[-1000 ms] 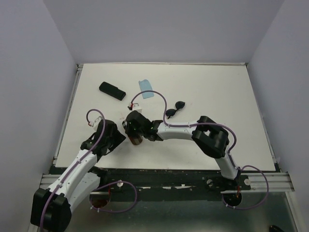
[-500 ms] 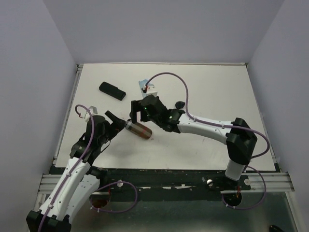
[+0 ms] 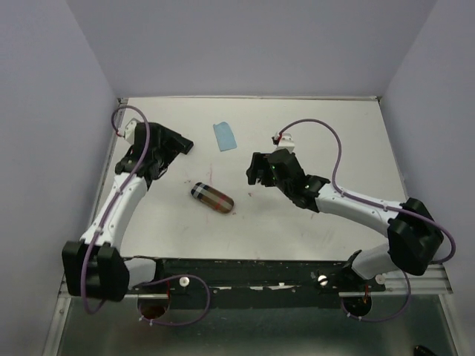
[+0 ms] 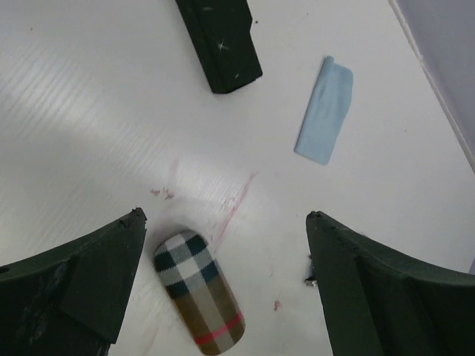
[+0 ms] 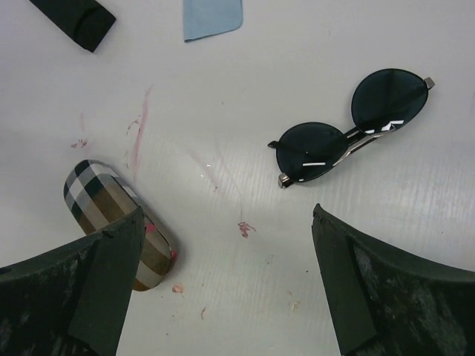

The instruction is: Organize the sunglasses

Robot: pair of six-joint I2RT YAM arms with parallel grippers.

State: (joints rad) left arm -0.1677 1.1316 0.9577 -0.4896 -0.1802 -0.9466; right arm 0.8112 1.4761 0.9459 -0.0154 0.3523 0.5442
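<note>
The black-framed sunglasses (image 5: 355, 127) with dark round lenses lie folded on the white table, just beyond my right gripper (image 5: 227, 211), which hangs open and empty above them. In the top view that gripper (image 3: 257, 169) covers them. The plaid case (image 3: 211, 198) lies shut and alone between the two arms. My left gripper (image 3: 177, 145) is open and empty at the back left, raised over the spot where the black case (image 4: 220, 41) lies. In the left wrist view the plaid case (image 4: 199, 291) shows between the open fingers, far below them.
A light blue cloth (image 3: 224, 136) lies at the back middle, to the right of the black case. Red marks stain the table (image 3: 334, 133) around the plaid case. Walls close in the table on three sides.
Both grippers opened and left the plaid case lying on the table. The left arm swung to the back left over the black case. The right arm drew back right over the sunglasses.
</note>
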